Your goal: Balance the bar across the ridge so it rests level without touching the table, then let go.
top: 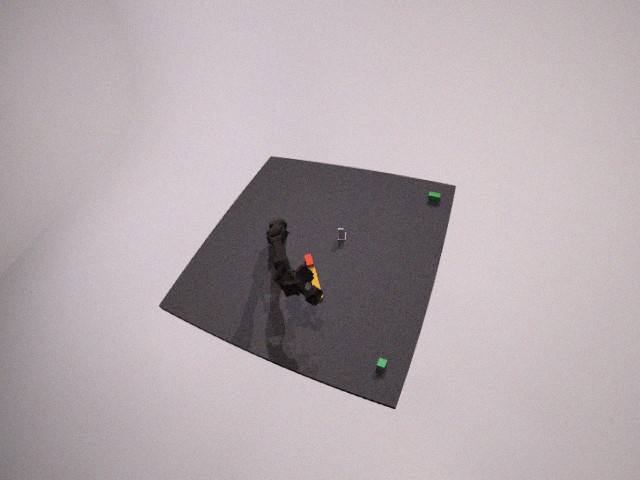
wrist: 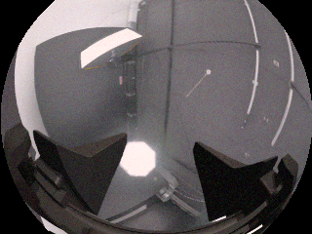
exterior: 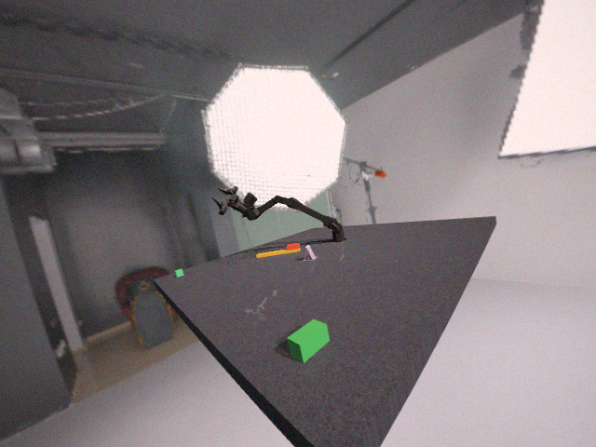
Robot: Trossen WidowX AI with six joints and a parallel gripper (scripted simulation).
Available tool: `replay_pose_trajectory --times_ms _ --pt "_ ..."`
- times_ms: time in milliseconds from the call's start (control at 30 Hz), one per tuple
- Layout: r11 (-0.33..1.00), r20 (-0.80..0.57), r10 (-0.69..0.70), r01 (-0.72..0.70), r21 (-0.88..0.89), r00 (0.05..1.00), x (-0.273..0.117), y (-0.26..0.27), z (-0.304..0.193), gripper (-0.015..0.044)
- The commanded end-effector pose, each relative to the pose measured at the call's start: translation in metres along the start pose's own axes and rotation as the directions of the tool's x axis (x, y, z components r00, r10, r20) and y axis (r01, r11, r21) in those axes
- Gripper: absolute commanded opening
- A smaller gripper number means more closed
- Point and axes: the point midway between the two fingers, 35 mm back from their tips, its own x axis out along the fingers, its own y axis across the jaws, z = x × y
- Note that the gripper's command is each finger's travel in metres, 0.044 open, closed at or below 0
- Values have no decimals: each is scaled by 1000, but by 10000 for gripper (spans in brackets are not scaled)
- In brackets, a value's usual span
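The yellow bar (top: 315,279) (exterior: 275,253) lies on the dark table, with a red block (top: 308,259) (exterior: 292,246) on one end. The small pale ridge (top: 338,228) (exterior: 310,252) stands on the table apart from the bar, on the side of the red end. My gripper (exterior: 216,194) (wrist: 162,142) is open and empty, high above the table and pointing up and away from it. In the top view my arm hides part of the bar, and the fingertips are not clear there. The bar and the ridge do not show in the wrist view.
A green block (top: 434,196) (exterior: 308,339) sits near one corner of the table (top: 361,196) (exterior: 394,269). Another green block (top: 381,363) (exterior: 179,273) sits near a second corner. The arm's base (top: 277,227) (exterior: 338,233) stands on the table behind the bar and ridge in the exterior view.
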Motion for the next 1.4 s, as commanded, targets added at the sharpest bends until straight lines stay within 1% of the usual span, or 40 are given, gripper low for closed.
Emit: replay_pose_trajectory --times_ms 0,333,667,1000,1367 --pt "994 -60 71 -65 93 996 3 14 -4 315" --pt "912 -210 271 -180 369 939 1 53 -13 315" --pt "766 -323 475 -203 610 819 -17 91 -13 315" --pt "601 -393 663 -140 787 637 -50 126 -3 315" --pt "451 -419 825 4 893 380 -100 153 19 315"
